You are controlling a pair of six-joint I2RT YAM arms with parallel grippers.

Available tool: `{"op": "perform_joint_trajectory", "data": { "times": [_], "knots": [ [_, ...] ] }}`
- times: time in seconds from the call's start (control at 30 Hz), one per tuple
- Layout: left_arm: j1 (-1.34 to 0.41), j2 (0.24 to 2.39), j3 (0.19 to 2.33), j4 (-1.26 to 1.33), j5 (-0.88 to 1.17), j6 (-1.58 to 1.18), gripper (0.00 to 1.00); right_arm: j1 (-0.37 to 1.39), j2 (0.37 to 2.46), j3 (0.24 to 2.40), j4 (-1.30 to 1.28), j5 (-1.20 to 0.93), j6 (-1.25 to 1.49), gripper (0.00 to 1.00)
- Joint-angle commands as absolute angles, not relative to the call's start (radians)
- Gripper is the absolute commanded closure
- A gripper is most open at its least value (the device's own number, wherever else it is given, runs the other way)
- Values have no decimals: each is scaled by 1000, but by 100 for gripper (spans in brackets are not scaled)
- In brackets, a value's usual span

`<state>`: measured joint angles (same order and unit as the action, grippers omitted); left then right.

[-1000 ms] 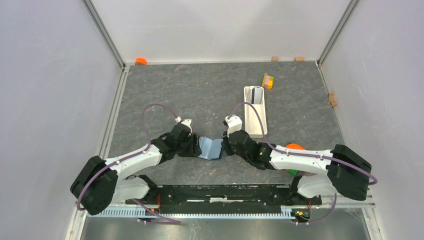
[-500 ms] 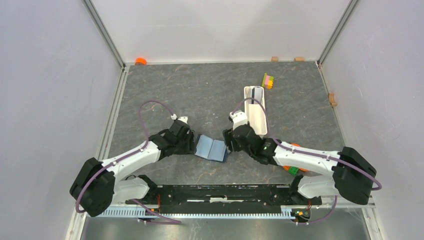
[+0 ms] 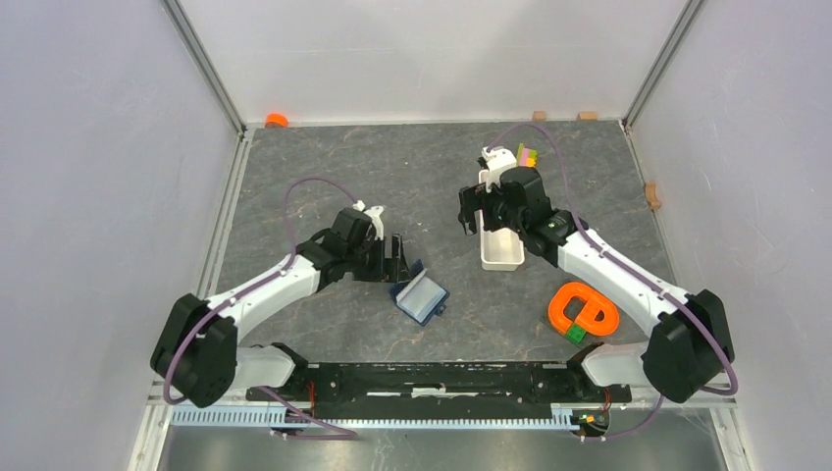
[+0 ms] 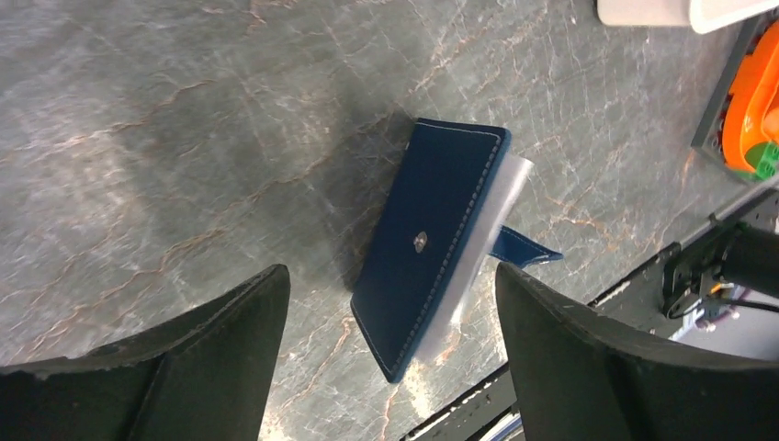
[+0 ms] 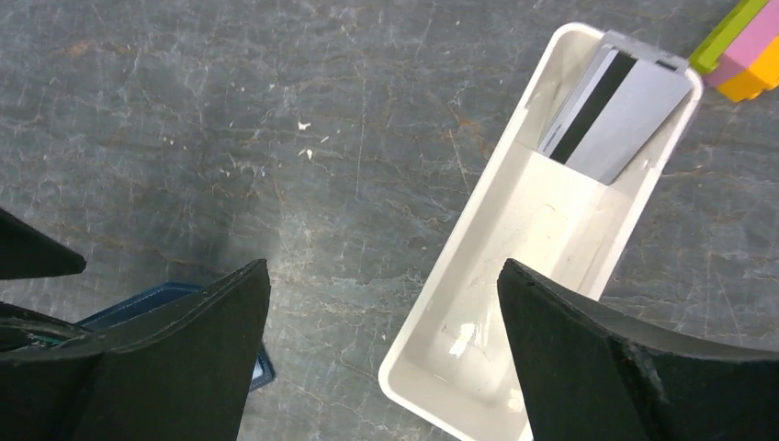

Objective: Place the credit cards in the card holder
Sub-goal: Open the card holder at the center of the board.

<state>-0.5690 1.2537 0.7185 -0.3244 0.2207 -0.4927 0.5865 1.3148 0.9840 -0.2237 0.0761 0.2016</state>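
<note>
Just beside left tool (image 4: 390,273), card holder (image 4: 427,248), credit cards (image 5: 615,115) near right tool (image 5: 383,266)

A dark grey, stone-veined table (image 3: 324,177) stands between pale walls. A blue wallet (image 3: 420,297) lies near the front middle. Right of centre is a long white tray (image 3: 500,257), with a yellow, pink and green block stack (image 5: 749,46) beside its far end. An orange ring (image 3: 561,309) sits front right, and a small orange cap (image 3: 277,120) is in the far left corner.
</note>
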Motion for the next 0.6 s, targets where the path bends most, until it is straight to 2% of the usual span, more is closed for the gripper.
{"op": "perform_joint_trajectory", "data": {
  "times": [0.0, 0.1, 0.43, 0.5, 0.57],
  "knots": [
    [-571, 1318, 763, -242, 354, -399, 10, 548, 1342, 1005, -237, -96, 164, 2],
    [-580, 1348, 758, -193, 392, -393, 8, 530, 1336, 967, -201, -136, 176, 2],
    [-681, 1397, 791, -235, 310, -355, 7, 471, 1264, 866, -151, -129, 194, 2],
    [-691, 1407, 792, -233, 263, -373, 19, 470, 1243, 838, -147, -88, 195, 2],
    [-692, 1423, 809, -281, 188, -419, 40, 471, 1222, 814, -138, -83, 205, 2]
  ]
}}
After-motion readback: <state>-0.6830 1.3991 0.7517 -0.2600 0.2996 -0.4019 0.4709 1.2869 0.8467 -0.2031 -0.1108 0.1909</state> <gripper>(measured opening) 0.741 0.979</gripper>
